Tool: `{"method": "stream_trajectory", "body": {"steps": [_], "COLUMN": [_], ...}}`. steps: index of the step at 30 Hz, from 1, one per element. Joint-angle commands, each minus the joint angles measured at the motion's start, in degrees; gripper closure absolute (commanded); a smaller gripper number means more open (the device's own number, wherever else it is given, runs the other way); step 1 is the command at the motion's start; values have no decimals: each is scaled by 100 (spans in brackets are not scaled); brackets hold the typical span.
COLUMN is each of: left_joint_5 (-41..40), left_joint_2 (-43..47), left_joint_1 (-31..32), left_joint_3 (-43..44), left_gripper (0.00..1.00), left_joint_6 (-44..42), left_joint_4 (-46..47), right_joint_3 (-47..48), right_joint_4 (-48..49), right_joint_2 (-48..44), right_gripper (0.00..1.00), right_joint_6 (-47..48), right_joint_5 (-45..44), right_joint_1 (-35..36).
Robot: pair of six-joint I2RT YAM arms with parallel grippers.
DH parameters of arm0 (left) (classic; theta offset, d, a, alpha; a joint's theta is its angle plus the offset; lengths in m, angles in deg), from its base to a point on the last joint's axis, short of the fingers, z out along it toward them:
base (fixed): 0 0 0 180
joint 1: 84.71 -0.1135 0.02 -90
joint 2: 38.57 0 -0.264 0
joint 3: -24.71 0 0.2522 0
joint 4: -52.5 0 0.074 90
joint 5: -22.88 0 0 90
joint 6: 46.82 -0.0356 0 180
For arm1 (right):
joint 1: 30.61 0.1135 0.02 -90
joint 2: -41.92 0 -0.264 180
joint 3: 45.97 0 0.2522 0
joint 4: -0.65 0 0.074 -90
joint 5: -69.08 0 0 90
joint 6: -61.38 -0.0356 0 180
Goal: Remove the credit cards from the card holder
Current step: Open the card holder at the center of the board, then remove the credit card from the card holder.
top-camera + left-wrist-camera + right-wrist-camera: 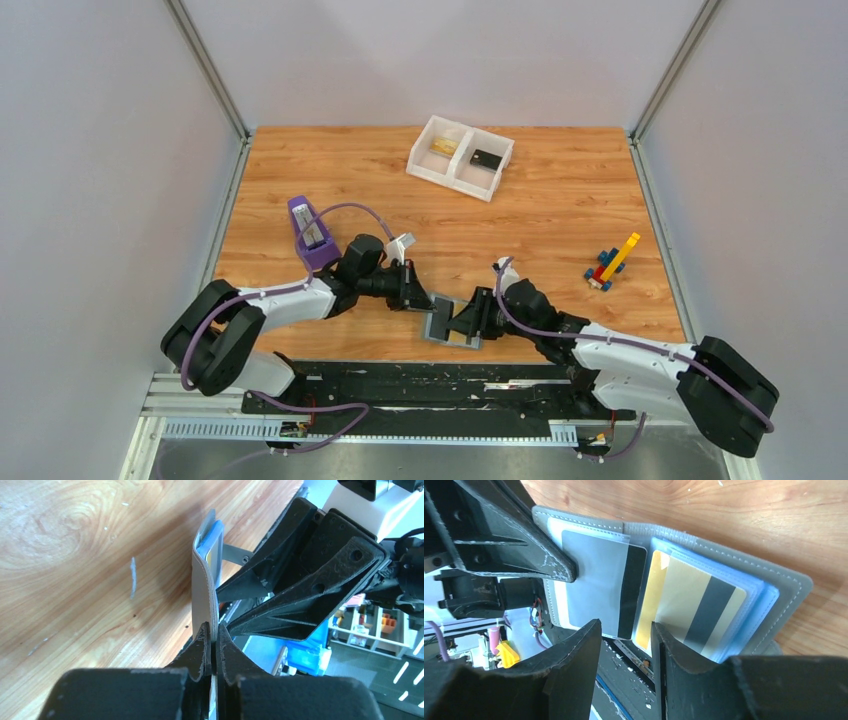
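Credit cards (694, 605), two showing: one gold with a dark stripe in the blue sleeves, one pale with a black stripe under a clear sleeve. One card holder (452, 330), spread open by the table's (560, 220) near edge, right between the two arms. Left gripper (212, 655) is pinched tight on one grey panel's edge. Right gripper (626, 670) is narrow, fingers apart, the sleeves' lower edges at its gap. One white tray (445, 180) sits far back, bare wood between; toy blocks (610, 264) well off right.
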Motion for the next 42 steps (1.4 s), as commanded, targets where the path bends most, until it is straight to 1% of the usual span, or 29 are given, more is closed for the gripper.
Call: {"method": "stream_trajectory", "body": {"steps": [1,9,14,15,18,21,28,36,38,41,42], "left_joint_5": [539,707,887,909,998,1016,1095,1114,1130,1099,1076], "left_joint_2": [217,279,266,265,264,245,104,-101,-133,-142,-137], "left_joint_1": [-30,-31,-27,-29,-29,-33,-32,-30,-31,-38,-39], "left_joint_3": [-98,-212,-280,-320,-402,-417,-526,-579,-588,-584,-572], "left_gripper": [100,100,100,100,100,100,100,100,100,100,100], "left_joint_6": [488,812,903,996,1200,1335,1710,1833,1883,1834,1779], "left_joint_4": [920,1356,1637,1818,2170,2376,3073,3300,3382,3350,3193], "right_joint_3": [-143,-193,-450,-441,-273,-237,-291,-321,-329,-391,-419], "right_joint_4": [578,637,973,977,750,746,1119,1496,1528,1518,1499], "right_joint_2": [-306,-547,-729,-756,-781,-774,-690,-629,-636,-776,-853], "right_gripper": [57,56,56,56,55,54,54,55,59,74,79], "right_joint_6": [145,291,388,407,544,552,493,464,463,456,466], "right_joint_5": [330,514,1082,1161,1203,1185,1407,1632,1663,1665,1664], "right_joint_1": [-158,-334,-777,-817,-835,-842,-866,-880,-902,-934,-945]}}
